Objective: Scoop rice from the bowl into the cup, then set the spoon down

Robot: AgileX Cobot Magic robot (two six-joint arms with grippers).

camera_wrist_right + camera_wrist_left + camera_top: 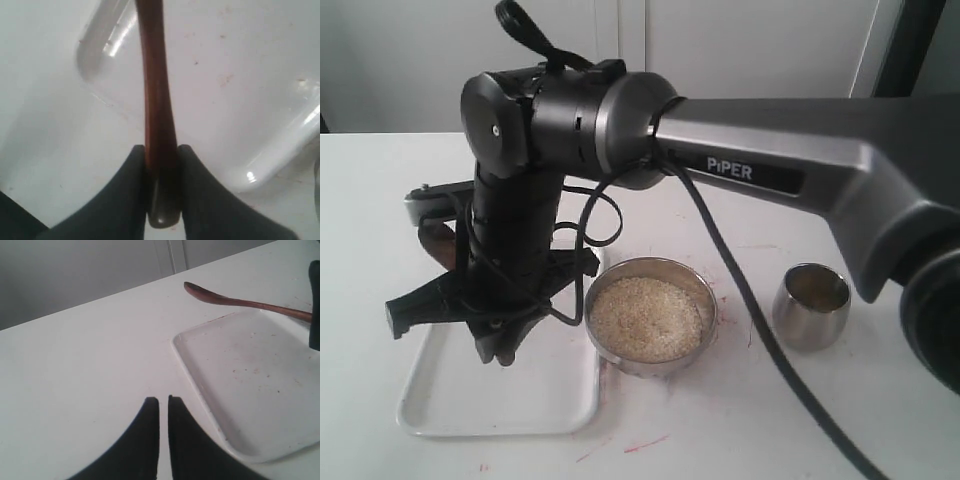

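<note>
**Right gripper clamped on the spoon above the tray**

My right gripper [161, 150] is clenched on the spoon [154, 85]. Both fingers press the sides of its dark reddish-brown handle near the tapered end, and the rest of the handle runs out away from my wrist. Under it lies the white tray [250, 385], speckled with a few small marks. From my left wrist camera, the spoon crosses the tray's far corner and its round end pokes out past the rim, over the white table [360, 180]. I cannot tell whether that end touches the surface.

My left gripper [163, 401] is drawn together, with only a sliver of light between the fingers and nothing in them. It sits well above the bare table, just beside the tray's near edge.

In the exterior view, my right arm reaches across from the right side to the tray on the left. The bowl [708, 300] stands just beside the tray's right edge, filled with pale rice [645, 318]. The cup [810, 318] is upright farther right, apart from the bowl (its inside looks yellowish, but the view is too blurred to make out the contents).
</note>
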